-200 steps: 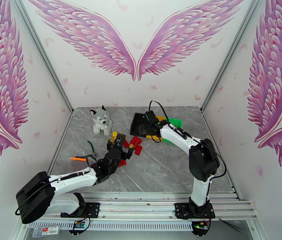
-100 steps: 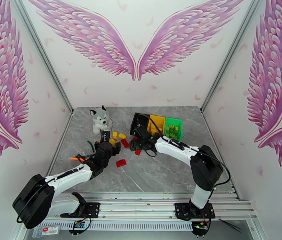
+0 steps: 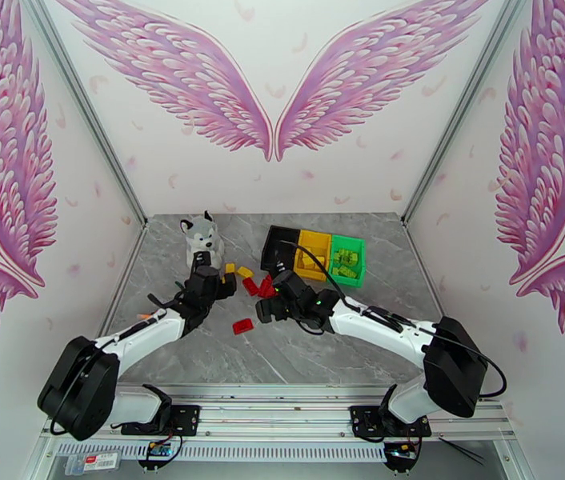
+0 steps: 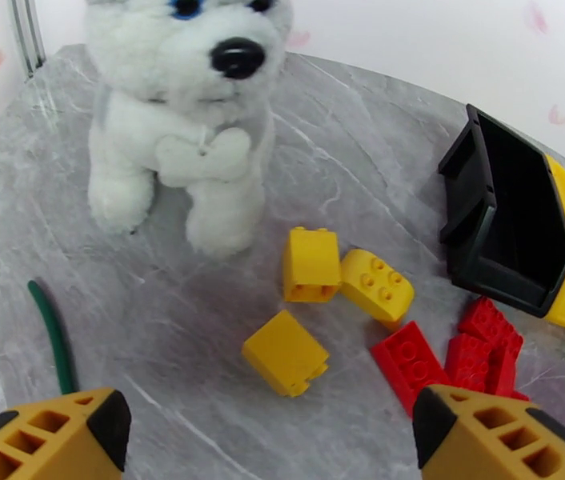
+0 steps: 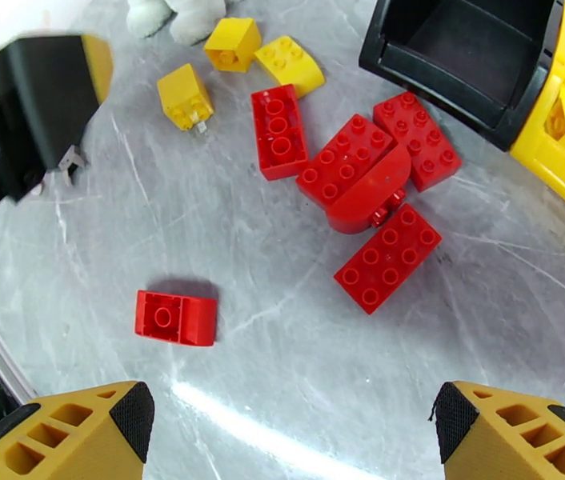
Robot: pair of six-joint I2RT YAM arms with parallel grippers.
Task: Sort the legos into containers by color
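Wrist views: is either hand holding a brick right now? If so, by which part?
Nothing held. Left hand and right hand are both open, gaps empty; the red bricks and yellow bricks lie loose on the table.

The right gripper (image 3: pixel 266 307) has withdrawn from over the black bin (image 3: pixel 281 237) to the table beside the red bricks (image 3: pixel 256 286), its jaws widening from part-open to fully spread. Its elbow has swung low and rightward. The left gripper (image 3: pixel 217 286) has pulled back off the pile toward the husky toy (image 3: pixel 201 238), uncovering a lone red brick (image 3: pixel 242 326).
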